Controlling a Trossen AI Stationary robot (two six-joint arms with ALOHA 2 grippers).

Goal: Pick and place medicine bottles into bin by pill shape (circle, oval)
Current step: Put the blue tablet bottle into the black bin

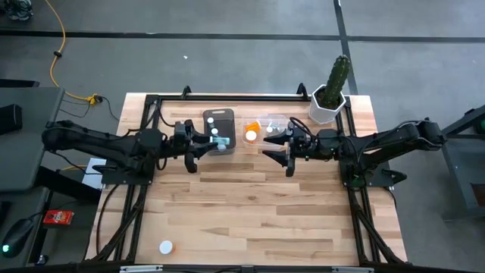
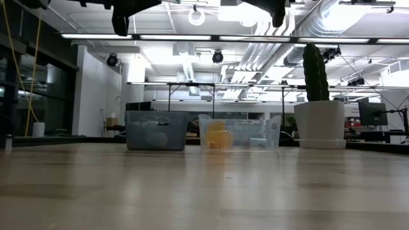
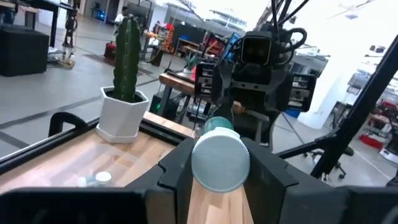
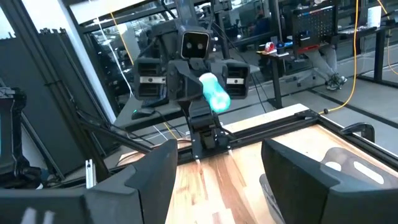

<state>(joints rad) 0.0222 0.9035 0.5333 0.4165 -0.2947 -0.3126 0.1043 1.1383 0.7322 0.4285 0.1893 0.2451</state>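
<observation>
My left gripper [image 1: 215, 142] is shut on a clear-bluish medicine bottle [image 1: 222, 141], high over the near right corner of the grey bin [image 1: 220, 129]. The bin holds white-capped bottles. The bottle also shows in the left wrist view [image 3: 220, 160] and the right wrist view [image 4: 216, 93]. My right gripper [image 1: 289, 154] is open and empty, level, beside the clear bin [image 1: 271, 127], which holds an orange bottle [image 1: 251, 135]. The two grippers face each other. Another white-capped orange bottle [image 1: 165, 246] lies on the table at the near left. My left gripper pinches the bottle between its two fingers [image 3: 175, 171], one on each side of the round body, near the whitish end [image 3: 220, 163] that faces the wrist camera. The fingers come level from the table's left. The bottle lies level along them, its bluish end [image 4: 219, 99] sticking out toward the right arm, clear of bin and table.
A white pot with a green cactus [image 1: 330, 97] stands at the far right corner, behind the right arm. A black frame [image 1: 227, 97] runs along the table's far edge and sides. Bare wooden table [image 1: 250, 212] lies on the near side of both arms.
</observation>
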